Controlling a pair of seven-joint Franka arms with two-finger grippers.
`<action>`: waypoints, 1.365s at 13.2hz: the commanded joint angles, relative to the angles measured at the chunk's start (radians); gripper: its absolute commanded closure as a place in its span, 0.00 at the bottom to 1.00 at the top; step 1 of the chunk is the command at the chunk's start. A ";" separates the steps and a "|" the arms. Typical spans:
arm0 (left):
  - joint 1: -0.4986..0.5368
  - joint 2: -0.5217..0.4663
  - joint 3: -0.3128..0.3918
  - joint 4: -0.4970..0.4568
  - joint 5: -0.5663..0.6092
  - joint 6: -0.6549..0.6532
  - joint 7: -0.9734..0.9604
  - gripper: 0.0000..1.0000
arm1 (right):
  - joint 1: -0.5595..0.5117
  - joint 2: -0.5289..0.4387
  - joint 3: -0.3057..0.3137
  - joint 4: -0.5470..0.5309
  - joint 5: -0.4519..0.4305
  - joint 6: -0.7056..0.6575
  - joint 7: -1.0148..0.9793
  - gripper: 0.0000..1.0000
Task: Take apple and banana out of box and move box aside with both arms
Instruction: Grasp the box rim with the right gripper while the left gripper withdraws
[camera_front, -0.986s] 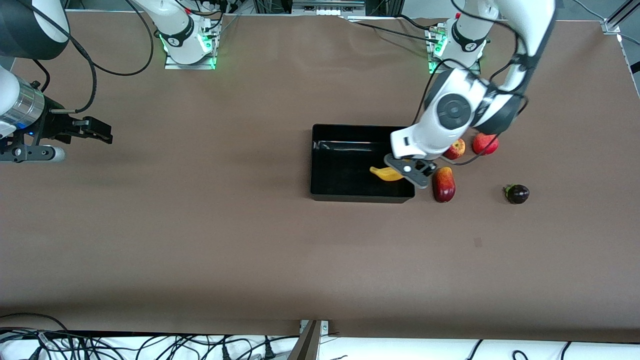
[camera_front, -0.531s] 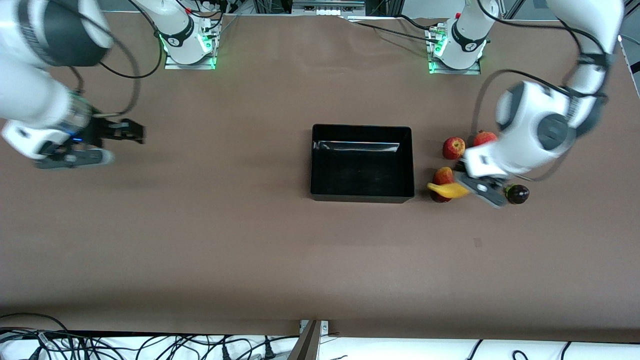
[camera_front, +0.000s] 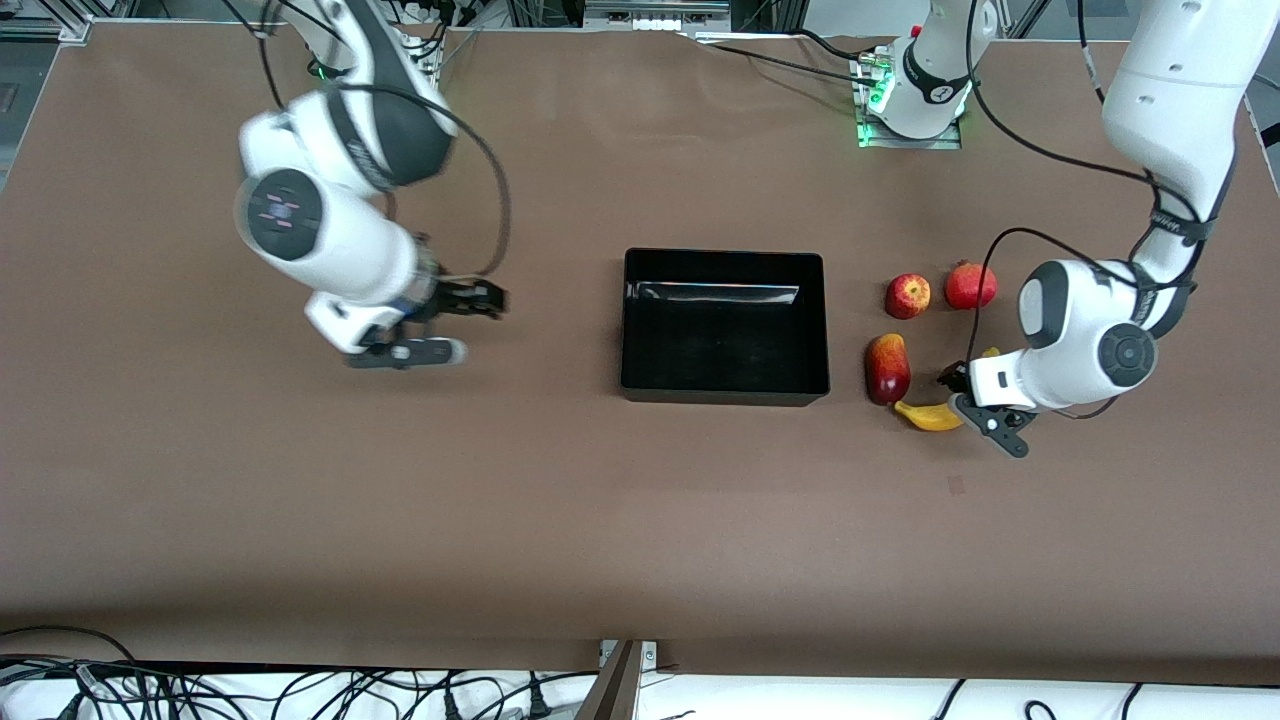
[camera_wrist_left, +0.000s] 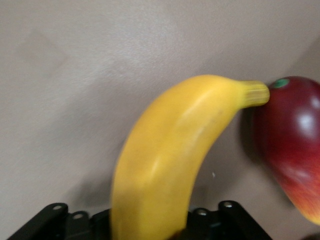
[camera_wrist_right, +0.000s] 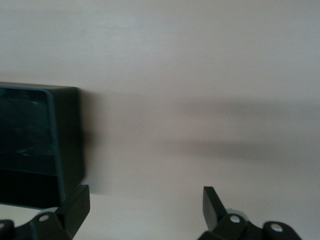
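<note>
Left gripper clamped on banana, lower right of center, beside mango. Right gripper spread open, left of center. Box mid-frame; apple right of it.

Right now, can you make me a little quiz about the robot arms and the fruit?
1. True or false: the banana lies inside the black box.
2. Which gripper holds the banana? A) left gripper B) right gripper
3. Fill in: the box has ____ in it.

Key:
1. False. The banana is outside the box, beside the long red fruit, toward the left arm's end of the table.
2. A. The right gripper is open over bare table, pointing toward the box.
3. Nothing.
</note>
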 joint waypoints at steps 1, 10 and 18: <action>-0.010 -0.018 0.017 0.025 0.016 -0.015 -0.005 0.00 | 0.093 0.083 -0.010 0.035 0.133 0.119 0.025 0.00; 0.000 -0.292 0.036 0.024 0.007 -0.234 -0.005 0.00 | 0.305 0.328 -0.021 0.015 0.054 0.402 0.149 0.90; -0.023 -0.547 -0.021 -0.007 0.003 -0.541 -0.101 0.00 | 0.305 0.177 -0.171 0.018 0.051 0.102 0.111 1.00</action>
